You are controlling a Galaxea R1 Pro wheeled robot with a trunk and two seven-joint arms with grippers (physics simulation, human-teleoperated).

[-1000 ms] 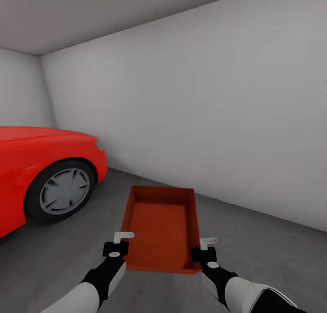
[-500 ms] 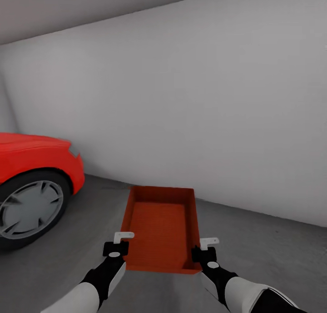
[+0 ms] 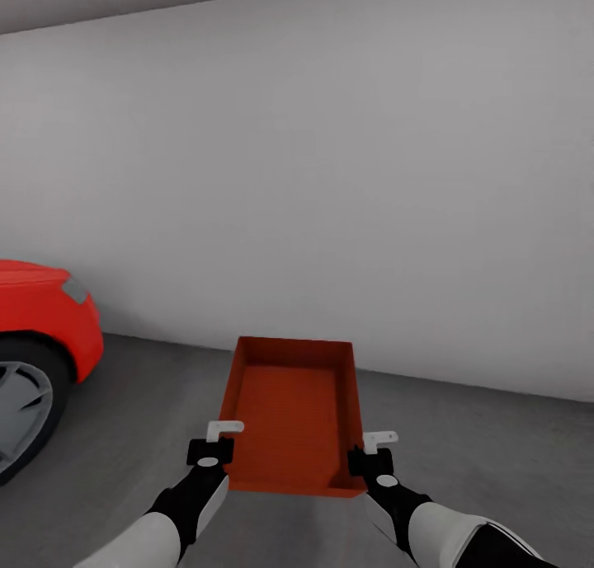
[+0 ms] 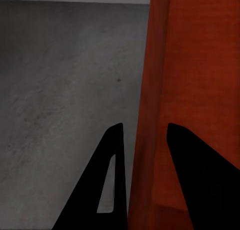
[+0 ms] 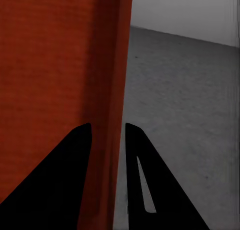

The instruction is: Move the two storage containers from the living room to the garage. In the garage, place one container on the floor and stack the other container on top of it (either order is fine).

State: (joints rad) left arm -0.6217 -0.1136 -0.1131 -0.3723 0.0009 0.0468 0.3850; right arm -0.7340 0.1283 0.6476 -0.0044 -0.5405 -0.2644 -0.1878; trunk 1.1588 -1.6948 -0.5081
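Observation:
I carry one orange-red storage container (image 3: 290, 415), open side up and empty, in front of me above the grey concrete floor (image 3: 495, 461) of the garage. My left gripper (image 3: 221, 446) is shut on the container's left wall near its close corner; in the left wrist view the wall (image 4: 150, 140) sits between the two dark fingers (image 4: 107, 180). My right gripper (image 3: 369, 454) is shut on the right wall, which runs between the fingers (image 5: 142, 185) in the right wrist view, the orange wall (image 5: 112, 115) pinched there.
A red car (image 3: 37, 329) with a grey wheel stands at the far left. A plain white-grey wall (image 3: 330, 180) spans the view straight ahead. Open concrete lies ahead of and to the right of the container.
The whole view has swung to the right: the car has slid toward the left edge and the room corner has left the picture. Both grippers hold the container as before.

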